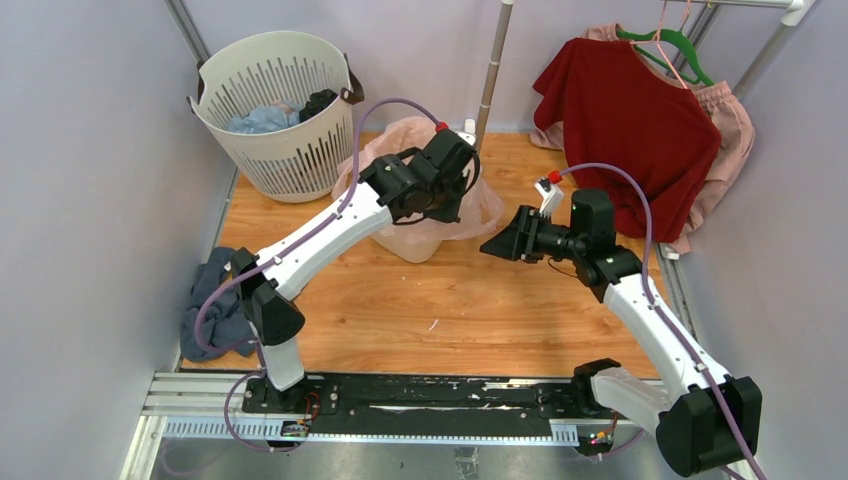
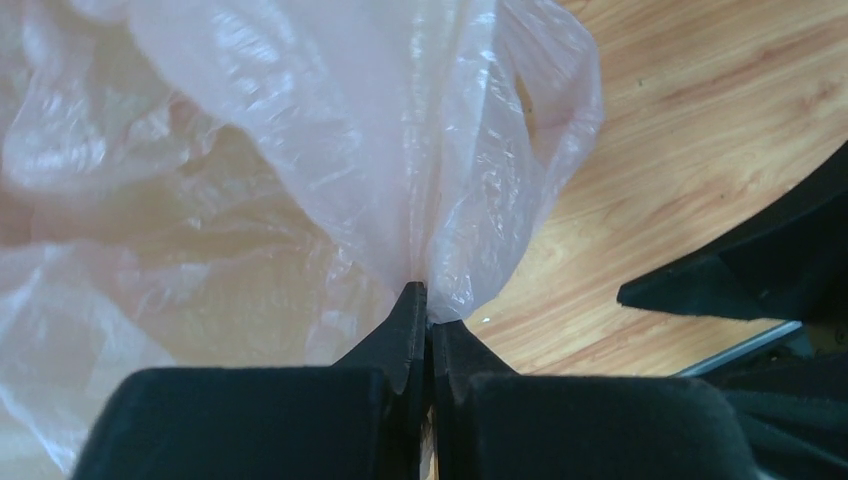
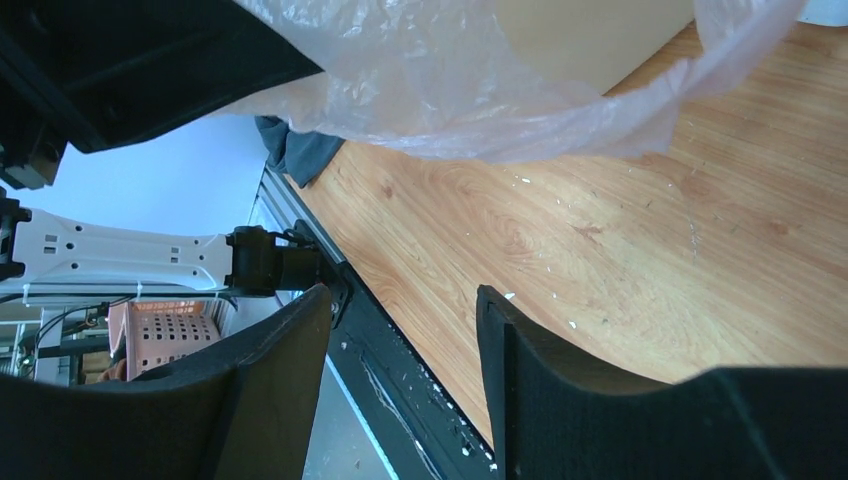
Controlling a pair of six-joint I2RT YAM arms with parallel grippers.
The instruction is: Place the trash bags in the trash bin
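Crinkling, translucent pale-pink trash bag (image 2: 300, 150), bunched.

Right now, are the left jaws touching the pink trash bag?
Touching. Left wrist view: the left gripper pinches the trash bag between shut jaws.

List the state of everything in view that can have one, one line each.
left gripper: shut on the trash bag
right gripper: open, empty, above the wooden floor
trash bag: crumpled, draped over the bin, one fold pinched
trash bin: upright, mostly covered by the bag
white basket: upright, with clothes inside
red shirt: hanging on a hanger
blue-grey cloth: crumpled at the floor's left edge
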